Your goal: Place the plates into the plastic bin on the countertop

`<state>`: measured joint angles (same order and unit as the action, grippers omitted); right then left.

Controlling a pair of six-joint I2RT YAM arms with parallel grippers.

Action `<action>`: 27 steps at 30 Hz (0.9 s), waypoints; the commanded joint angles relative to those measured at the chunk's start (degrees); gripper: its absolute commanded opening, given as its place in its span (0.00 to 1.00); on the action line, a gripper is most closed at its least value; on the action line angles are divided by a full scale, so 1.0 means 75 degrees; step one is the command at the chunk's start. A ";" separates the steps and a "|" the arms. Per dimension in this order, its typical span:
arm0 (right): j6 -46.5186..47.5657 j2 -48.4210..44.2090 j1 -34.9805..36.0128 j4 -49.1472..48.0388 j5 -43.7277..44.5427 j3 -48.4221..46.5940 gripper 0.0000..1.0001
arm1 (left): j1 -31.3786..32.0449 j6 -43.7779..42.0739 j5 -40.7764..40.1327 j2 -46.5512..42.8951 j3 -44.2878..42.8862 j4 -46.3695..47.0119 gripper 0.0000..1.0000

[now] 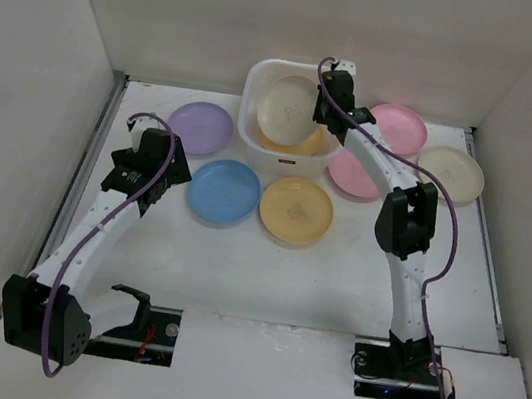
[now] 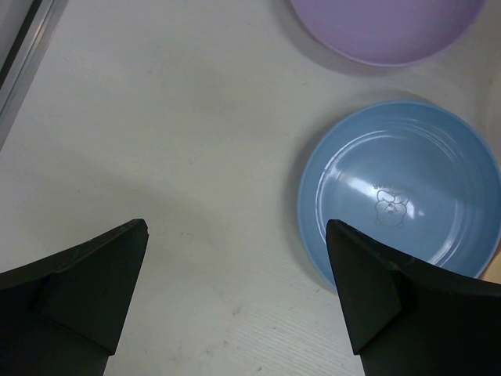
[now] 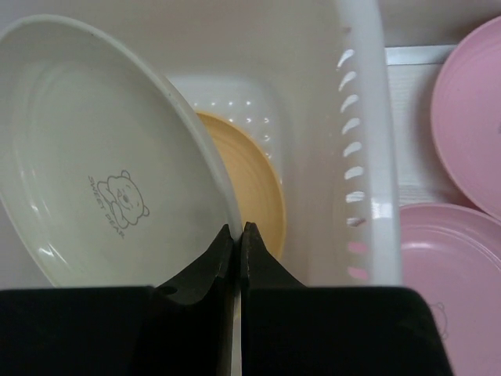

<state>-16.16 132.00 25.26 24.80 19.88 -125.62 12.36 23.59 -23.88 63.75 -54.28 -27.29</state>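
Note:
My right gripper [image 3: 236, 229] is shut on the rim of a cream plate [image 3: 102, 164], which hangs tilted inside the plastic bin [image 1: 256, 137]. In the top view the same cream plate [image 1: 289, 108] leans over a yellow-orange plate [image 1: 300, 146] lying in the bin, and the right gripper [image 1: 318, 117] is at the bin's right side. My left gripper [image 2: 235, 235] stands open above the countertop [image 2: 156, 157], just left of a blue plate [image 2: 399, 188]. On the countertop lie a purple plate [image 1: 200, 127], the blue plate [image 1: 225, 191] and a yellow-orange plate [image 1: 297, 210].
Right of the bin lie two pink plates [image 1: 400, 129] [image 1: 354, 174] and a second cream plate [image 1: 450, 174]. White walls enclose the countertop on three sides. A metal rail [image 2: 23, 55] runs along the left edge.

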 commanded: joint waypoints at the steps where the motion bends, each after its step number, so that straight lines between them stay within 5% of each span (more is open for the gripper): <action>1: 0.0420 0.0152 0.0201 -0.0646 0.0080 -0.0699 0.06 | -0.0177 0.0170 0.0008 -0.0320 0.0206 -0.0053 1.00; 13: 0.0643 0.0411 0.0341 -0.0669 0.0783 -0.0371 0.15 | -0.0588 0.0650 0.0640 0.0137 0.0499 0.0158 1.00; 27: 0.0866 -0.0536 0.0411 -0.1137 0.0889 0.0236 0.73 | -0.0740 0.1400 0.1238 0.1015 0.0733 0.0942 0.99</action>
<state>-10.57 134.85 27.31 20.86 25.56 -125.54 7.49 31.16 -16.05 70.57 -49.71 -23.33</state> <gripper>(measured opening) 0.711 0.995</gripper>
